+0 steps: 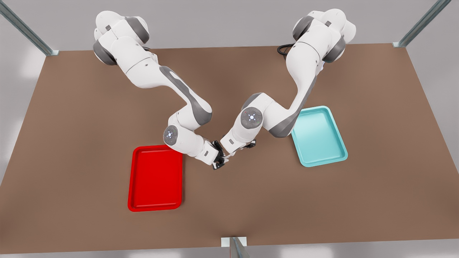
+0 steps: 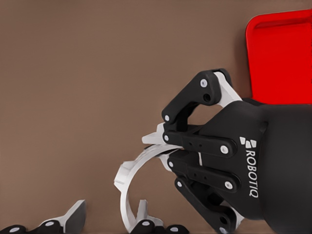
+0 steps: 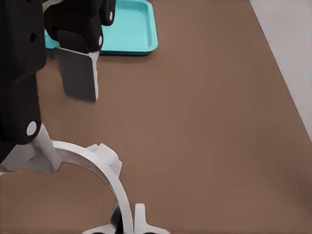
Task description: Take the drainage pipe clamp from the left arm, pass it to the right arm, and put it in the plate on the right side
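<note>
The white half-ring drainage pipe clamp hangs above the table between the two grippers. My right gripper, on the arm at the front view's left, is shut on one end of the clamp; in the left wrist view that gripper pinches the clamp's tab. My left gripper, on the arm at the front view's right, stands open. One of its fingers rests against the clamp's other end, and its other pad is well apart. The red plate lies just beside the right arm.
A teal tray lies on the brown table at the front view's right, behind the left arm's elbow, and shows far off in the right wrist view. A corner of the red plate lies behind the right gripper. Metal frame posts stand at the table's corners.
</note>
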